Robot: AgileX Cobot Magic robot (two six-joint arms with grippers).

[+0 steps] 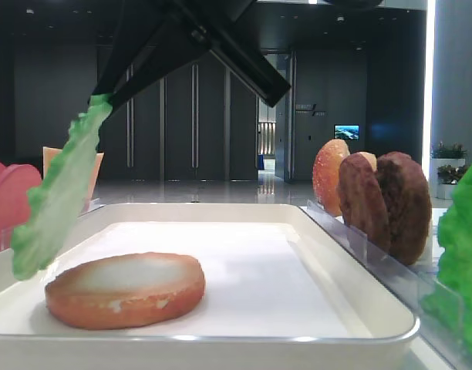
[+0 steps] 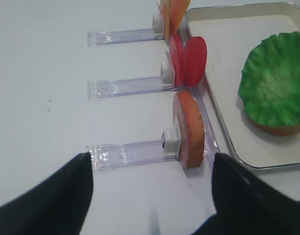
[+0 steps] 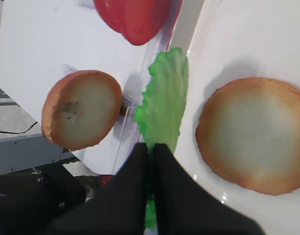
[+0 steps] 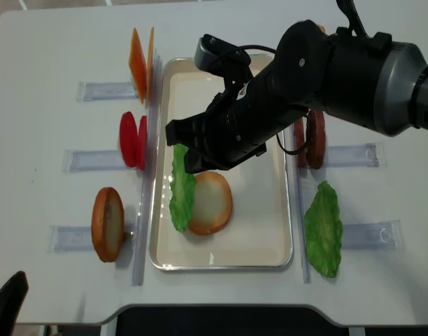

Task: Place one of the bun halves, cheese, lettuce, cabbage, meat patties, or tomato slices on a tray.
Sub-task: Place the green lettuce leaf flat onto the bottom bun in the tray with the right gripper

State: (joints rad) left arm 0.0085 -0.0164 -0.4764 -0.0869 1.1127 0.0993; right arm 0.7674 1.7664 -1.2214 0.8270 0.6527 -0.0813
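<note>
My right gripper (image 4: 182, 150) reaches across to the tray's left side and is shut on the top of the lettuce (image 4: 180, 189), a thin green ruffled leaf. The leaf hangs from the gripper (image 1: 105, 99) down to the left rim, its lower end beside the bun half (image 4: 214, 203) lying pale face up on the white tray (image 4: 221, 260). In the right wrist view the black fingers (image 3: 140, 161) pinch the lettuce (image 3: 162, 103), left of the bun half (image 3: 253, 132). My left gripper (image 2: 152, 196) stands open over bare table, well left of the tray, holding nothing.
Clear racks line both sides of the tray. On the left stand cheese (image 4: 138, 63), tomato slices (image 4: 133, 138) and another bun half (image 4: 108, 222). On the right stand meat patties (image 4: 308, 136) and frilly green cabbage (image 4: 324, 227).
</note>
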